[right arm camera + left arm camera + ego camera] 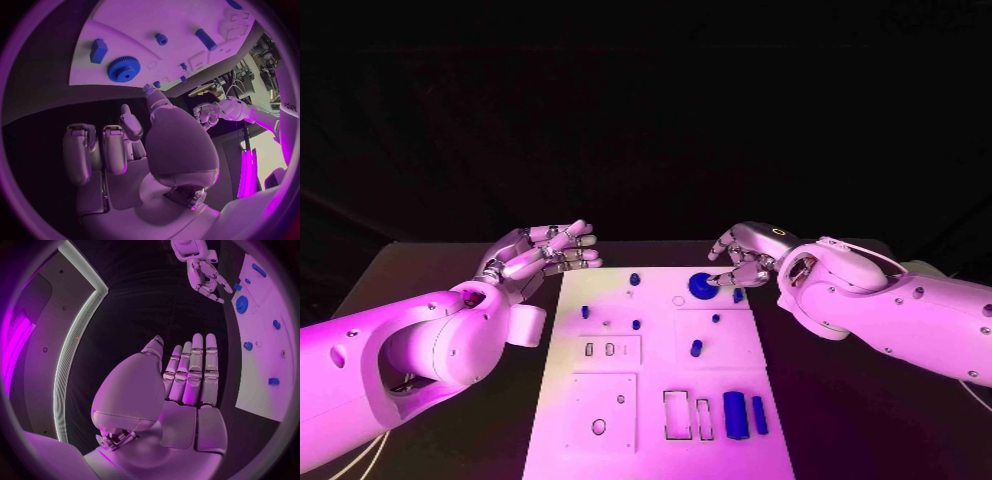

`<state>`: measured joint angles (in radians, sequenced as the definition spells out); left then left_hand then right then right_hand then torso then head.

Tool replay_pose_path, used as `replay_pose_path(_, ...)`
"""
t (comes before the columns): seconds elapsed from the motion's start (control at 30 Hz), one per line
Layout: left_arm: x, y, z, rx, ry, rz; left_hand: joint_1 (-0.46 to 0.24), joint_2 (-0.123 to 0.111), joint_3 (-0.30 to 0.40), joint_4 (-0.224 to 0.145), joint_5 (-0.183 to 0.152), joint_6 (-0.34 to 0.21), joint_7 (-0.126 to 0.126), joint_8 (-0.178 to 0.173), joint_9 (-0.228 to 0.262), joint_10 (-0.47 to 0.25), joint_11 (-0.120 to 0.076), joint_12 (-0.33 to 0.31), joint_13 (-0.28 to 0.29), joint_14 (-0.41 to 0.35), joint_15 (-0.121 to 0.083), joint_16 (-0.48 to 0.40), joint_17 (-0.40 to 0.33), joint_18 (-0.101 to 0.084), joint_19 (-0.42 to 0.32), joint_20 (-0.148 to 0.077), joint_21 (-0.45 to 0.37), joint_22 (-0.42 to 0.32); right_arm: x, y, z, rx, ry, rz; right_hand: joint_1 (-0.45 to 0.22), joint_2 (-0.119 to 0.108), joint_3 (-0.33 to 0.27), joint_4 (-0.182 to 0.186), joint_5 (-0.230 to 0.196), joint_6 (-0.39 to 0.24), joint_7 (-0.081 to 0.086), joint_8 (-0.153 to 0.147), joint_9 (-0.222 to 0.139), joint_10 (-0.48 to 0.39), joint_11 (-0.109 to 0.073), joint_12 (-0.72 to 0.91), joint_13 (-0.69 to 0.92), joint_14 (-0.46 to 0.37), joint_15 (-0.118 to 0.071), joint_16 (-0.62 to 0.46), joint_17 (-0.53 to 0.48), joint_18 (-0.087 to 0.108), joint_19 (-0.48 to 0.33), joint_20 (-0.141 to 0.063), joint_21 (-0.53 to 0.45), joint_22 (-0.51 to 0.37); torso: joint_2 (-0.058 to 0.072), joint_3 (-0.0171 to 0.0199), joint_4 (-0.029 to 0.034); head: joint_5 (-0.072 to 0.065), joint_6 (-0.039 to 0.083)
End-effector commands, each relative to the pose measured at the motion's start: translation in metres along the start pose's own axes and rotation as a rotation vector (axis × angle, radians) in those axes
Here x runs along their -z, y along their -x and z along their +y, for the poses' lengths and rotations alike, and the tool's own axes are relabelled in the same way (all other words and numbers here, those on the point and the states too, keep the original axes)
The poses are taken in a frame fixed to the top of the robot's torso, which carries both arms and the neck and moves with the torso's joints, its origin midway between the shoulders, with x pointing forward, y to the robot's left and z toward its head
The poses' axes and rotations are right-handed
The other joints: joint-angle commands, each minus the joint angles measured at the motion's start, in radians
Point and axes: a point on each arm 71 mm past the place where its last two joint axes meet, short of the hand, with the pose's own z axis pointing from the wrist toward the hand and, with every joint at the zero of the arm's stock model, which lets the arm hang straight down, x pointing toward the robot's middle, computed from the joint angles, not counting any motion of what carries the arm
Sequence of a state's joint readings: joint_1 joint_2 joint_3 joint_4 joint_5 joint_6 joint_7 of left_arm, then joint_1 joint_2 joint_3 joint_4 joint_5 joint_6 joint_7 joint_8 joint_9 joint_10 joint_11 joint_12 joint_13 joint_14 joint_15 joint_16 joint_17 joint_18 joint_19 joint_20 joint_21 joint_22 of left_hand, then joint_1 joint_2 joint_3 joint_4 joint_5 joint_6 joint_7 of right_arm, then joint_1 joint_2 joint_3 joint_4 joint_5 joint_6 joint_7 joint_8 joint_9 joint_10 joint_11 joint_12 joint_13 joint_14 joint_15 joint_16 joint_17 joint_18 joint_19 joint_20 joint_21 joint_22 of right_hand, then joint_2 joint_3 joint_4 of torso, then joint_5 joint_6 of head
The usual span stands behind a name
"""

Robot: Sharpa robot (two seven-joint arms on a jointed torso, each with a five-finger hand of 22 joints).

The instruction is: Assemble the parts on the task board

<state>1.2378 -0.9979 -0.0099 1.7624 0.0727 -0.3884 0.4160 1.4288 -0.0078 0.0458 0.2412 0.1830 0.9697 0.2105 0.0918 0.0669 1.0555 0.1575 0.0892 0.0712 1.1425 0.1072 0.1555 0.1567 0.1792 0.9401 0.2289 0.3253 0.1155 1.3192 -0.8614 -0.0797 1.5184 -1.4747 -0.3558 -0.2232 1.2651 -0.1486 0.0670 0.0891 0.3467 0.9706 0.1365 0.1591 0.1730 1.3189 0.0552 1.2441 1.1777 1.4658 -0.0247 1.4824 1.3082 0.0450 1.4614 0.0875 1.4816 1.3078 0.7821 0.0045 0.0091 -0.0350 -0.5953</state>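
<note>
Near the middle of the head view, our right hand [744, 264] hovers just beside the blue gear [702, 285] at the upper right of the task board [581, 440], fingers loosely curled and holding nothing, probably ready to pick it up. Our left hand [542, 252] waits off the board's upper left corner, fingers straight and empty, keeping clear.

A black table [430, 275] carries the white task board [661, 400].
</note>
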Motion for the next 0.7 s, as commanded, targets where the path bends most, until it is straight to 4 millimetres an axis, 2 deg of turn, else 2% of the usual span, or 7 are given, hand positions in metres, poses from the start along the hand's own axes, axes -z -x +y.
replay_pose_path(0.03, -0.001, -0.003, -0.001, 0.011, -0.004, 0.022, 0.011, -0.001, -0.007, 0.0, -0.004, -0.002, 0.004, -0.005, -0.001, -0.002, 0.005, -0.003, -0.001, -0.004, 0.006, -0.003, 0.001, 0.004, 0.0, 0.004, -0.001, -0.001, 0.001, -0.005, -0.008, -0.025, -0.045, 0.083, 0.012, 0.003, -0.029, 0.014, 0.006, -0.017, 0.006, 0.019, 0.006, 0.028, 0.002, 0.071, 0.077, 0.073, 0.01, 0.018, 0.105, -0.013, 0.02, 0.008, 0.01, 0.139, -0.002, -0.0001, -0.0017, -0.002, -0.002)
replay_pose_path(0.17, -0.001, -0.002, 0.0, 0.01, -0.003, 0.021, 0.011, -0.001, -0.007, 0.0, -0.004, -0.002, 0.004, -0.005, -0.001, -0.002, 0.005, -0.003, -0.001, -0.004, 0.006, -0.003, 0.001, 0.004, 0.0, 0.004, -0.001, -0.001, -0.002, -0.007, -0.01, -0.024, -0.054, 0.091, 0.02, 0.008, -0.039, 0.023, 0.008, -0.026, 0.006, 0.027, 0.009, 0.038, 0.005, 0.093, 0.103, 0.077, 0.013, 0.027, 0.124, -0.015, 0.024, 0.01, 0.013, 0.145, 0.0, -0.0005, -0.0021, -0.002, 0.0)
replay_pose_path(0.37, -0.002, -0.001, 0.0, 0.01, -0.003, 0.02, 0.011, -0.001, -0.007, 0.0, -0.004, -0.002, 0.004, -0.005, -0.001, -0.002, 0.005, -0.003, -0.001, -0.004, 0.006, -0.003, 0.001, 0.004, 0.0, 0.004, -0.001, -0.001, -0.007, -0.013, -0.007, -0.018, -0.049, 0.096, 0.025, 0.011, -0.046, 0.028, 0.009, -0.031, 0.007, 0.034, 0.011, 0.043, 0.006, 0.104, 0.116, 0.08, 0.014, 0.035, 0.139, -0.016, 0.027, 0.011, 0.016, 0.151, 0.0, 0.0001, 0.0006, -0.005, 0.0)
replay_pose_path(0.5, -0.002, -0.001, 0.0, 0.01, -0.003, 0.019, 0.011, -0.001, -0.007, 0.0, -0.004, -0.002, 0.004, -0.005, -0.001, -0.002, 0.005, -0.003, -0.001, -0.004, 0.006, -0.003, 0.001, 0.004, 0.0, 0.004, -0.001, -0.001, -0.011, -0.016, -0.006, -0.016, -0.047, 0.102, 0.029, 0.013, -0.048, 0.031, 0.01, -0.033, 0.007, 0.037, 0.013, 0.048, 0.007, 0.113, 0.126, 0.082, 0.015, 0.04, 0.151, -0.016, 0.029, 0.012, 0.018, 0.154, 0.001, -0.0013, 0.0014, -0.006, -0.004)
replay_pose_path(0.7, -0.002, -0.001, 0.0, 0.009, -0.002, 0.019, 0.012, 0.0, -0.008, -0.001, -0.004, -0.002, 0.004, -0.005, -0.001, -0.002, 0.005, -0.005, -0.001, -0.004, 0.007, -0.005, 0.002, 0.004, -0.001, 0.005, -0.002, -0.001, -0.016, -0.022, -0.003, -0.013, -0.044, 0.115, 0.034, 0.016, -0.051, 0.033, 0.011, -0.036, 0.008, 0.041, 0.014, 0.051, 0.007, 0.119, 0.133, 0.084, 0.016, 0.046, 0.164, -0.018, 0.032, 0.012, 0.02, 0.158, 0.0, -0.0012, 0.0012, -0.005, -0.009)
